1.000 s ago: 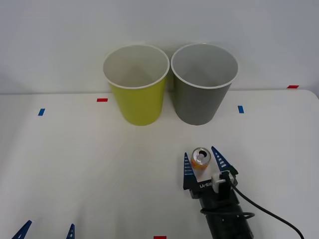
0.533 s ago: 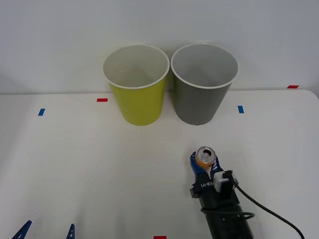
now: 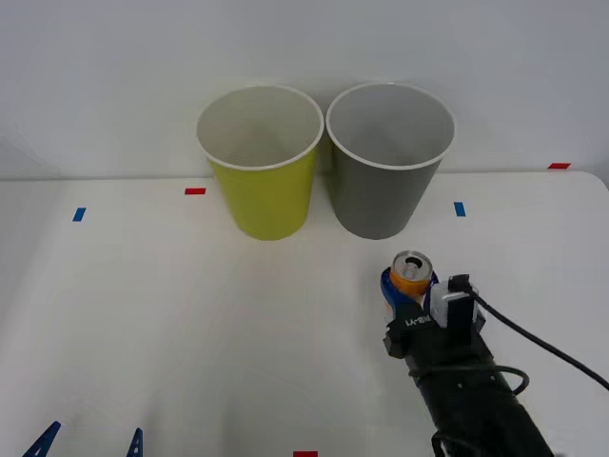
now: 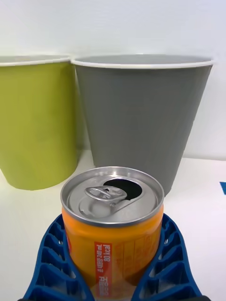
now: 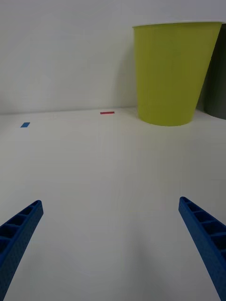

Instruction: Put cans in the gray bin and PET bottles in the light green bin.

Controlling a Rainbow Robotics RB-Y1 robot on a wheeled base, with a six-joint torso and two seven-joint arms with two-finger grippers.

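Observation:
A small orange can [image 3: 411, 271] with an opened silver top [image 4: 113, 195] stands upright between the blue fingers of my right gripper [image 3: 409, 283], which is shut on it. It hangs above the table, a short way in front of the gray bin [image 3: 388, 160] [image 4: 141, 117]. The light green bin [image 3: 261, 162] [image 4: 35, 122] [image 5: 175, 73] stands just left of the gray one. My left gripper [image 3: 90, 444] rests open at the near left table edge, its fingers [image 5: 19, 230] wide apart over bare table. No PET bottles are in view.
Small red tape marks [image 3: 195, 190] and blue tape marks [image 3: 79, 214] dot the white table [image 3: 190, 314]. A white wall rises right behind the bins. A black cable [image 3: 542, 343] trails from my right wrist.
My right gripper closed on the can, then lifted it and carried it forward and slightly right, toward the gray bin. The left arm has stayed still.

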